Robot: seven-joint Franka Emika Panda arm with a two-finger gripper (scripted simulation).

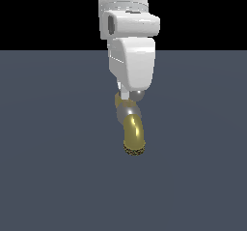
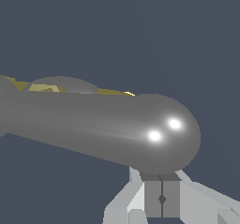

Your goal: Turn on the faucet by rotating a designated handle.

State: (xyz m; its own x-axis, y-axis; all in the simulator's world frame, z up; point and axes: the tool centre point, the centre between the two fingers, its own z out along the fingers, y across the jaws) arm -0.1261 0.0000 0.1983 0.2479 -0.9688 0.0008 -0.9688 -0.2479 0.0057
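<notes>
With end effector (image 2: 161, 199) closed, fingers pressed together gripping nothing, just beside the rounded bulb of the handle (image 2: 108, 124) atop the faucet (image 1: 133, 133) mid-tabletop (image 1: 48, 152), probably best to push sideways steadily, keeping contact near the bulb for leverage.

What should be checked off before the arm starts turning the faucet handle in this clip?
1. Handle in reach: ok. The handle fills the wrist view, its rounded end right by the gripper.
2. Gripper closed: ok. The fingers meet with only a thin seam between them.
3. Contact with handle: cannot tell. The fingers look to sit against the bulb, but no view settles it.
4. Arm over the faucet: ok. In the exterior view the gripper hangs right above the faucet.
5. Spout free: ok. Nothing touches the brass spout.
6. Push direction: cannot tell.
</notes>
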